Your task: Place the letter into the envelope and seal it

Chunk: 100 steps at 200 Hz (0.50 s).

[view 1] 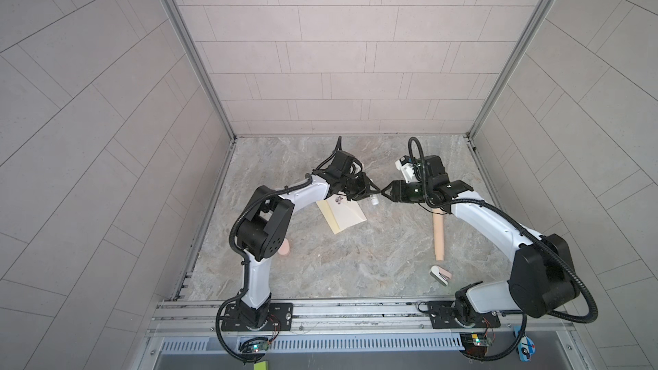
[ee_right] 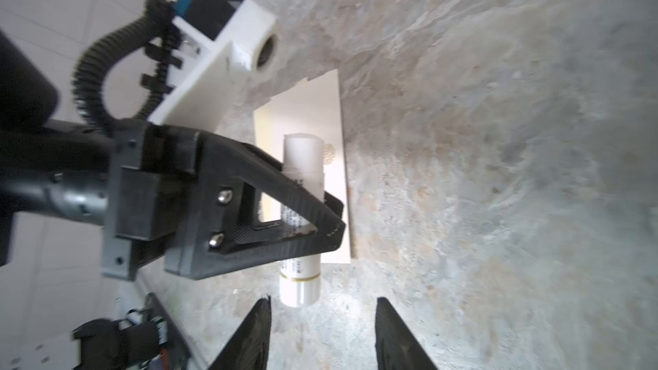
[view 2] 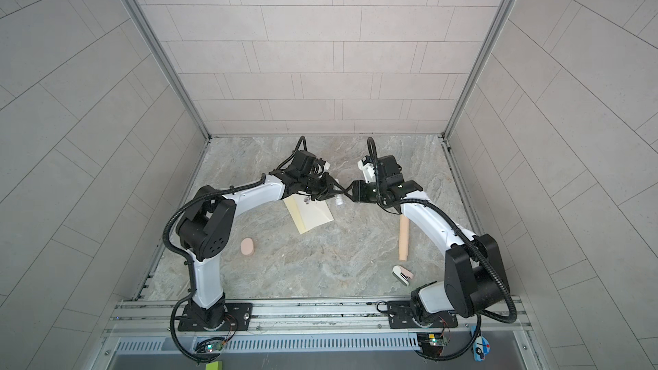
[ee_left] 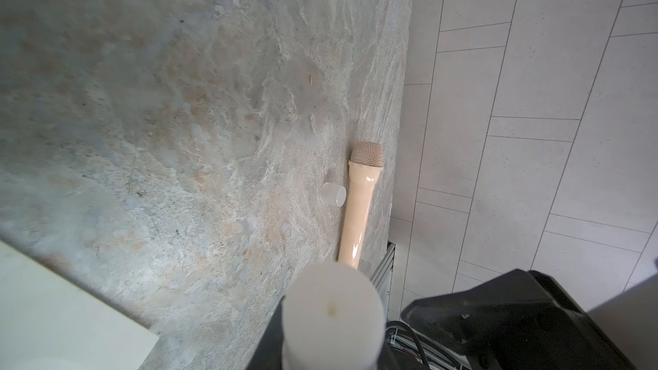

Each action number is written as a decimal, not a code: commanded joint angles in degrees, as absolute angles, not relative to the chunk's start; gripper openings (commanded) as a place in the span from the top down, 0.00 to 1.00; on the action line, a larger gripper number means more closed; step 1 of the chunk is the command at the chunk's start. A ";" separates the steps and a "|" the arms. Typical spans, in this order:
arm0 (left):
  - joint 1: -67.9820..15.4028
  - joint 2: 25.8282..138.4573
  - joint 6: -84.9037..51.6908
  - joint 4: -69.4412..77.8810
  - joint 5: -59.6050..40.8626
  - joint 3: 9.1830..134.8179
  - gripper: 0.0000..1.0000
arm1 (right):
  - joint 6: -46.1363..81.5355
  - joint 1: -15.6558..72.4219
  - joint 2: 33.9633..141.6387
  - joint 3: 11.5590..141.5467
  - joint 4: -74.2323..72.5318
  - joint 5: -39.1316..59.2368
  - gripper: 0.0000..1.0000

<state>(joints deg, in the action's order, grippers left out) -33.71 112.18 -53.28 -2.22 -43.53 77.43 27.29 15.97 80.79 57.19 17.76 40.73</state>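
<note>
Left pincer: The left pincer is clamped across a glue stick. The stick's bare white tip points away from the other arm, and its gold-banded base points toward it.
Right pincer: The right pincer faces the left one almost tip to tip. Its jaws are spread with nothing between them, and the stick's base is just ahead.
Envelope: The envelope lies flat on the table directly below the left pincer, printed mark up. A pale yellow paper shows from under its edge on the elbow side.
Letter: No loose letter shows in any view. It is probably already inside the envelope, though the pictures cannot confirm it.
Done: The glue stick is uncapped, and its clear cap lies on the table.
Left: The flap appears to need gluing and pressing down. Whether it is open or folded over cannot be told.
Around: A beige microphone lies under the right forearm, with the cap beside it. A pink oval pad sits well behind the left pincer. A small white-and-pink item sits well behind the right one.
In the way: The two pincers crowd each other above the envelope. The yellow paper underneath could catch stray glue.
</note>
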 commanded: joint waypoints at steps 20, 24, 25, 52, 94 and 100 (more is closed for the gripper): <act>-34.21 109.71 -54.76 5.09 -46.93 76.57 1.00 | 26.28 17.01 84.07 56.87 15.51 57.06 0.53; -34.21 109.69 -54.82 5.20 -46.93 76.61 1.00 | 26.21 16.92 84.41 56.84 15.59 56.82 0.54; -34.20 109.73 -54.83 5.23 -46.89 76.63 1.00 | 26.20 16.94 84.52 56.85 15.57 56.75 0.54; -34.28 109.47 -55.47 6.40 -46.85 76.72 1.00 | 24.98 17.01 86.07 56.88 17.63 54.14 0.56; -34.37 109.02 -55.29 6.29 -47.11 76.62 1.00 | 26.18 14.61 85.66 56.15 16.79 50.03 0.58; -34.37 108.98 -55.11 6.24 -47.11 76.53 1.00 | 26.48 14.19 85.48 55.99 16.64 49.40 0.59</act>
